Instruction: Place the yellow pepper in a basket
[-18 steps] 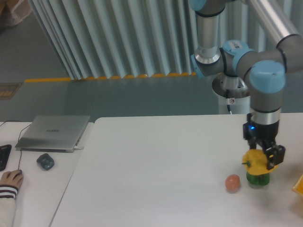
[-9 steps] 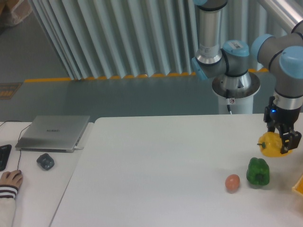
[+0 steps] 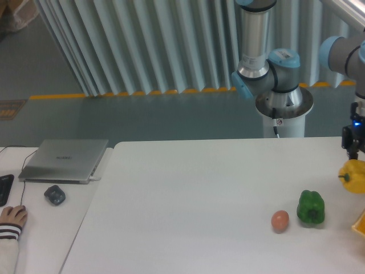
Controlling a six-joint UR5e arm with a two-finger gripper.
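At the far left we see a person's hand (image 3: 12, 215) resting on the side desk, with a dark mouse (image 3: 55, 194) and a closed laptop (image 3: 64, 160) just beyond it. The white table (image 3: 188, 194) takes up the middle. Toward its right side a small pinkish-brown ball (image 3: 280, 220) lies just beside the green pepper (image 3: 311, 207), which stands upright; both are apart from the arm. At the right edge the gripper (image 3: 355, 165) holds the yellow pepper (image 3: 353, 176) in the air above the table, its short dark stem pointing left, so its long axis lies roughly level. Half a second ago we saw the yellow pepper further left, nearly over the green one; it has moved right and is now partly cut off by the picture's edge. Below it, a corner of the orange-yellow basket (image 3: 360, 225) shows.
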